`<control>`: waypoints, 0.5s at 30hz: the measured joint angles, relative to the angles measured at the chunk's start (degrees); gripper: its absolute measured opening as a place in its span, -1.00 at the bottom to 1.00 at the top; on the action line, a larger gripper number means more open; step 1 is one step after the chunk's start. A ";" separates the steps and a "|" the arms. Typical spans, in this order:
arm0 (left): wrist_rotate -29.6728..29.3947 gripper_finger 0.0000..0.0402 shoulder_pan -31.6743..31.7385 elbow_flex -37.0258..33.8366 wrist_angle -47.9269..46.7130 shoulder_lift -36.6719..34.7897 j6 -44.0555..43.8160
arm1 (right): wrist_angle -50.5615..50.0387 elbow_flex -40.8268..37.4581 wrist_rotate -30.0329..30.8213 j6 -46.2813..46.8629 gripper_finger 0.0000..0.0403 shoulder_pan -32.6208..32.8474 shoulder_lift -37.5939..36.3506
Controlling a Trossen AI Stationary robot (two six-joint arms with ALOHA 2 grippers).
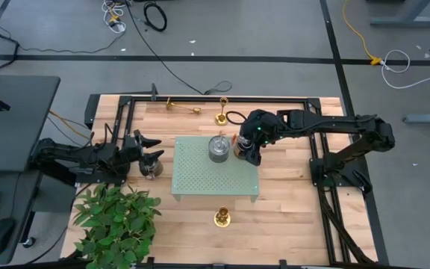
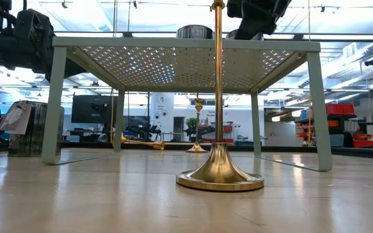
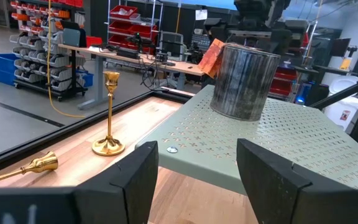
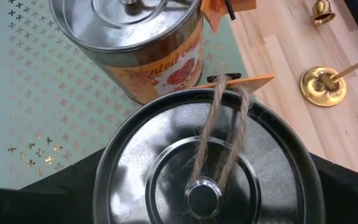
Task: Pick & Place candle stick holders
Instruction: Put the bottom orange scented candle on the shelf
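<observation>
"While the right gripper (image 1: 248, 149) hangs at the right edge of the green stand (image 1: 200, 179), what worries you most on this table (image 1: 290, 217)?"

"The stand itself. That arm is low over it with a tin (image 4: 204, 180) right under its wrist, and I cannot tell whether its jaws pinch that tin or merely straddle it. A sideways pull could drag the tin off the edge, or knock it into the second tin (image 1: 218, 149) just beside it."

"And the candle stick holders?"

"None is held. The near candlestick (image 1: 222, 217) stands just off the stand's front edge, tall and on a small base, so a brushed stem would likely tip it. The far candlestick (image 1: 222, 116) is upright by the back rail (image 1: 200, 98). The fallen candlestick (image 1: 181, 106) lies along that rail and may roll if a grip lands off centre."

"Room to move?"

"Most open is the bare wood right of the stand — front right especially. The back strip is narrow, between stand and rail. On the left it is crowded. The left gripper (image 1: 148, 148) waits there, jaws half apart and empty, with a third tin (image 1: 152, 167) beside it and the plant (image 1: 114, 224) filling the front corner."
</observation>
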 joint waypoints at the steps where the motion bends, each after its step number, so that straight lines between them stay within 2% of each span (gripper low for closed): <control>1: 0.01 0.09 0.00 0.00 0.00 0.00 0.00 | -0.02 -0.02 0.01 0.00 0.82 0.00 0.02; 8: 0.01 0.09 -0.01 0.01 0.00 0.00 0.00 | 0.06 -0.10 -0.56 0.37 0.96 0.09 0.06; 15: 0.00 0.09 0.01 0.01 0.00 0.00 0.00 | 0.17 -0.10 -1.11 0.35 0.95 0.20 0.06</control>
